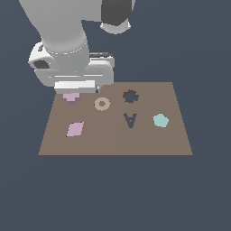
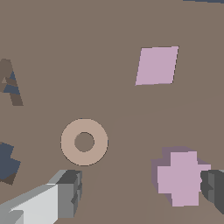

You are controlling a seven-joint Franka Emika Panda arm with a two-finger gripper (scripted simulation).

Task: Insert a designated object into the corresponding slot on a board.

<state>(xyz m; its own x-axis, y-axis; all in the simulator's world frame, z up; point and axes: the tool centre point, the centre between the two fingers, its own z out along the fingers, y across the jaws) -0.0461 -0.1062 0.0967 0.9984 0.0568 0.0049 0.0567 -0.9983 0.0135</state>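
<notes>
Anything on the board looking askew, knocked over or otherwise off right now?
Nothing stands out. The pink cross, tan ring, pink diamond and teal pentagon all lie flat on the board, apart from one another. The cross-shaped slot and A-shaped cutout are unobstructed. The gripper is above the board, fingers apart.

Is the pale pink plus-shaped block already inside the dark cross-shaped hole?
No, the pale pink plus-shaped block lies on the brown board, away from the dark cross-shaped hole.
</notes>
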